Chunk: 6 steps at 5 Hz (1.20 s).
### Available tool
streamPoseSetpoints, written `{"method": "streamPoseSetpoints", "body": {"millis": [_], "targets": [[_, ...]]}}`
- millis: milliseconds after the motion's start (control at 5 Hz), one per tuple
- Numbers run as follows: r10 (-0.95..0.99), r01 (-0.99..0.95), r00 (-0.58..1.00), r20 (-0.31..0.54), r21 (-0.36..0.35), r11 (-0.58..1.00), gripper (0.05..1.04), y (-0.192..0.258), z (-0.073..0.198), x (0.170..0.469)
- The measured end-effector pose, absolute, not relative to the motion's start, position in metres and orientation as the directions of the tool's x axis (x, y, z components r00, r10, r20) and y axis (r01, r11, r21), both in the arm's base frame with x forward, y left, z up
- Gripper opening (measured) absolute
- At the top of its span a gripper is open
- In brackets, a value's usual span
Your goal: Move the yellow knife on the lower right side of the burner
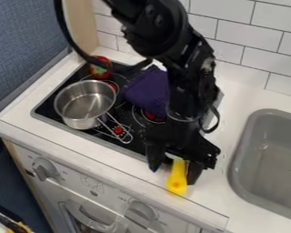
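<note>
Yellow knife [177, 181], upper end obscured by pincer [174, 171], pincer's fingers apart.

A fixed camera looks down at a slant from above and in front of a white kitchen countertop [236, 98], facing the white brick-pattern tiled wall [245, 29] behind it. The view is angled toward the corner by the blue-grey side panel [20, 45], with the counter's front edge running from the left down to the lower right. Close in, it frames the black glass stovetop [46, 109] near the middle, the white oven front [81, 183] below and the grey rectangular sink [269, 154], cropped at right.
</note>
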<state>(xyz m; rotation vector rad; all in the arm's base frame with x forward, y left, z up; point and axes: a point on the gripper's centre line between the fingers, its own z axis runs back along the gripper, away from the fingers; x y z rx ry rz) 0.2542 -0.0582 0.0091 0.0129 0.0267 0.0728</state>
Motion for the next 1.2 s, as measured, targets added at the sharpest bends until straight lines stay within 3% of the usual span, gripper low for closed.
{"method": "streamPoseSetpoints", "body": {"millis": [400, 600, 800, 1000, 1200], "targets": [[0.049, -0.053, 0.996, -0.077, -0.048, 0.997, 1.0, -0.051, 0.034, 0.256], [0.021, -0.023, 0.999, -0.027, -0.086, 0.996, 1.0, -0.047, 0.058, 0.257], [0.058, -0.061, 0.998, -0.037, -0.082, 0.995, 1.0, -0.039, 0.066, 0.259], [0.003, -0.003, 1.0, -0.01, -0.012, 1.0, 1.0, -0.042, 0.077, 0.268], [-0.013, 0.013, 1.0, -0.017, 0.004, 1.0, 1.0, -0.04, 0.076, 0.273]]}}
